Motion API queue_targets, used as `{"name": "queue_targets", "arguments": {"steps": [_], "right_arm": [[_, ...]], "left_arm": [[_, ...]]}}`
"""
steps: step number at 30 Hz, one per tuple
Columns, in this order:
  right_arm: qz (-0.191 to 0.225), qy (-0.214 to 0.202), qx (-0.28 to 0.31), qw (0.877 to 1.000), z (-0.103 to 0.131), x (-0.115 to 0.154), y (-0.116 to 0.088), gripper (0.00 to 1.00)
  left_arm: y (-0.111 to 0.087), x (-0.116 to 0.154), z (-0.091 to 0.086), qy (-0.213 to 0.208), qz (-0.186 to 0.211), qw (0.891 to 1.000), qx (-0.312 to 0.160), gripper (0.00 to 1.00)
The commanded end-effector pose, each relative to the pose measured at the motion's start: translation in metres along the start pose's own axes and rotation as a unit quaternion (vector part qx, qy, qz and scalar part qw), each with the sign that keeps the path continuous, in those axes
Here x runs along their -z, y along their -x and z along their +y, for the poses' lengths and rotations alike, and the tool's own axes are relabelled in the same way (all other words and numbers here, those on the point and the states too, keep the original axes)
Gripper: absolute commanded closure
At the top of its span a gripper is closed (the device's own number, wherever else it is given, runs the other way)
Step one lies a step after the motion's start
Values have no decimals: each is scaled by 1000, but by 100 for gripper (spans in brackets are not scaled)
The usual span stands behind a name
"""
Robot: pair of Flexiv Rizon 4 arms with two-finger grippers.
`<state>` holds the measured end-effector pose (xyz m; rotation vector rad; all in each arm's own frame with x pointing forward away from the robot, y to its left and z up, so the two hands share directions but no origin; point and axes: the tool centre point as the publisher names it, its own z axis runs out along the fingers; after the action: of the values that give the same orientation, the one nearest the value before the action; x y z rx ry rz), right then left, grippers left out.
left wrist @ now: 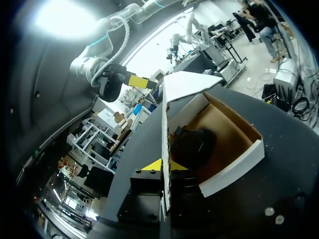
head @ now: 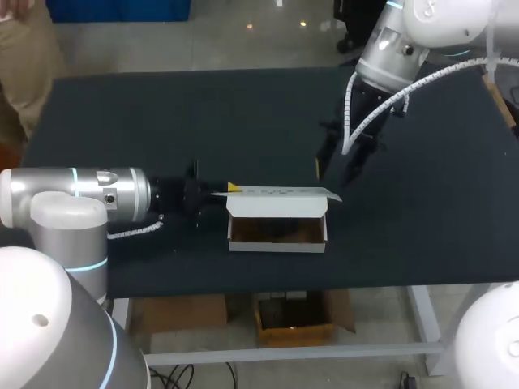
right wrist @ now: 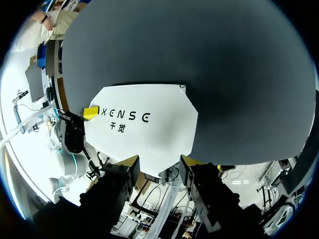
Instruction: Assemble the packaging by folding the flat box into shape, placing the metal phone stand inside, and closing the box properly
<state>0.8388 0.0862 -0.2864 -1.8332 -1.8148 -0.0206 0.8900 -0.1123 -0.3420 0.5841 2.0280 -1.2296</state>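
Dark printed lettering, two lines, on white box lid (right wrist: 149,134)

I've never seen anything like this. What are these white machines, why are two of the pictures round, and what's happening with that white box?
They are two robot arms at a black table. The wide picture looks down from a camera above and behind them. Each round one comes from a camera on an arm's wrist, looking along its jaws. On the table stands an open white box with a dark stand lying inside. The left arm comes in from the side, and its yellow-tipped jaws pinch the raised lid at one end. The right arm hangs over the lid's other end, jaws open, holding nothing.
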Motion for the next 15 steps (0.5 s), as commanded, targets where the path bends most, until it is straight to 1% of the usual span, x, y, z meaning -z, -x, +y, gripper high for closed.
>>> {"name": "queue_targets", "arguments": {"steps": [1,8,15], "right_arm": [[-3,1,1,1000,-1,-8,1,51],[-4,-2,11,1000,3,-18,1,52],[-5,-3,20,1000,4,-29,1,52]], "left_arm": [[-7,0,2,-1,-7,1000,-5,100],[-13,-1,2,-4,-10,1000,-20,100],[-15,0,3,-4,-13,1000,-28,100]]}}
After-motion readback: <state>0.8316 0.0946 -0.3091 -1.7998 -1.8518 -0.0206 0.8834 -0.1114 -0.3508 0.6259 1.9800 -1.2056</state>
